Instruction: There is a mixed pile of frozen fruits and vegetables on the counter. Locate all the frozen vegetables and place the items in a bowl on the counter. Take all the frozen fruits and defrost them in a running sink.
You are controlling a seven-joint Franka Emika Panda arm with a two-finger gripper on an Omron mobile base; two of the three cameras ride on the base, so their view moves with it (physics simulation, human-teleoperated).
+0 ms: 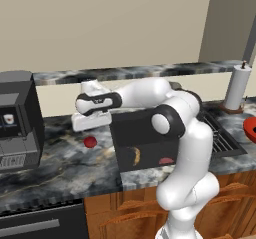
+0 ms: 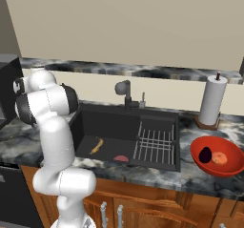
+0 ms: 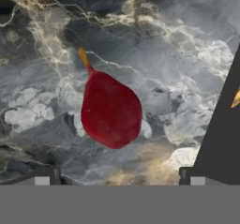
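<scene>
Dark marbled stone forms the counter (image 1: 60, 168), with wooden cabinet fronts below its near edge. On it, left of the sink (image 1: 145, 148), lies a red pear-shaped fruit (image 1: 90, 142) with a short tan stem, lying free on the stone. Just above it hangs the gripper (image 1: 90, 123), reached out to the left from the white arm; in the hand view the red fruit (image 3: 111, 111) sits between the two dark finger tips (image 3: 44, 176), which stand wide apart at either side and hold nothing.

Inside the black sink (image 2: 124, 136) rest a yellow-orange curved piece (image 2: 96, 146) near its left side and a flat reddish piece (image 2: 121, 158) by the near wall, with a wire rack (image 2: 155, 143) in the right part. Right of the sink, a red bowl (image 2: 217, 167) on the counter holds a dark purple item (image 2: 205, 154) and an orange-pink one (image 2: 219, 158) side by side.

Farther back, a dark faucet (image 2: 125, 92) stands behind the sink, a paper towel roll (image 2: 211, 100) on a brown base stands at the far right, and a black and grey coffee machine (image 1: 17, 120) occupies the far left against the beige wall.
</scene>
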